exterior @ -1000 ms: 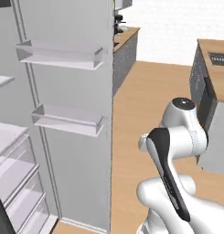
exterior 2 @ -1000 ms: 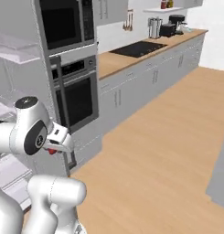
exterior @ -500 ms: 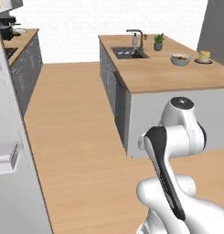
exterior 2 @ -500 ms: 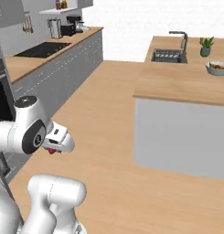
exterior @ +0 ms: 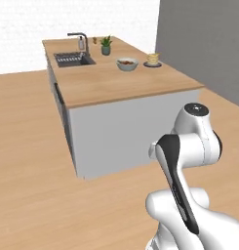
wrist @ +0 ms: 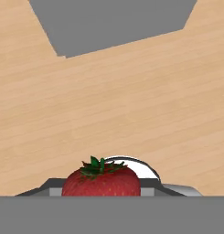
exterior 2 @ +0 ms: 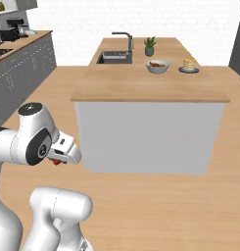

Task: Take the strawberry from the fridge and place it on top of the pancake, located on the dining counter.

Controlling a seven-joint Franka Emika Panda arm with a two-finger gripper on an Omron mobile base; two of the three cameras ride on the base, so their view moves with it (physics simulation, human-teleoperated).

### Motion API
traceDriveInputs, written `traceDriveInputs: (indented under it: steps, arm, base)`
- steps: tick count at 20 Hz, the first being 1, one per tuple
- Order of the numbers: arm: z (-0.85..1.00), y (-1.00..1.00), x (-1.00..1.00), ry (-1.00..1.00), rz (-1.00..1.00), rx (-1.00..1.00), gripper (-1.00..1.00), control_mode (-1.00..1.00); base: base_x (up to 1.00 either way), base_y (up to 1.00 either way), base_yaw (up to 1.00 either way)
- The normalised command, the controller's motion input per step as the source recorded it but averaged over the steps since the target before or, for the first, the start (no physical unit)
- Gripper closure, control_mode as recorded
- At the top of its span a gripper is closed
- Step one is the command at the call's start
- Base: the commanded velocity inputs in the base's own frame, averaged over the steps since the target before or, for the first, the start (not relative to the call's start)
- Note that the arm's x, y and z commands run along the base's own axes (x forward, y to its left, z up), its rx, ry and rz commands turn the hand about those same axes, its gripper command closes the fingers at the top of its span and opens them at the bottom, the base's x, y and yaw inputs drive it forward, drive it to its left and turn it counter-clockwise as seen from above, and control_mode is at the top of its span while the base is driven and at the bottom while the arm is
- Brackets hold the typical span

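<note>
Carrying the strawberry (wrist: pixel 102 182) clamped in the end effector (exterior 2: pixel 57 159), low beside the base, toward the table (exterior 2: pixel 141 88); next calls for reaching its far right where the pancake (exterior 2: pixel 189 64) waits.

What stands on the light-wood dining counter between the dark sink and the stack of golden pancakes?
In the right base view, a pale bowl of fruit stands between the dark sink and the golden pancake stack, with a small green potted plant slightly behind it.
</note>
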Motion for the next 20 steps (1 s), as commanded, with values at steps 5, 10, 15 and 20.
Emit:
traceDriveInputs:
  steps: [5,10,15,20]
  arm:
    - [0.0,0.0,0.0,0.0,0.0,0.0,1.0,1.0]
    - [0.0,0.0,0.0,0.0,0.0,0.0,1.0,1.0]
    - [0.0,0.0,0.0,0.0,0.0,0.0,1.0,1.0]
    - [0.0,0.0,0.0,0.0,0.0,0.0,1.0,1.0]
  base:
    - [0.58,-1.0,-0.12]
    - [0.97,-1.0,0.0]
    - [1.0,-1.0,0.07]
    - [1.0,-1.0,0.16]
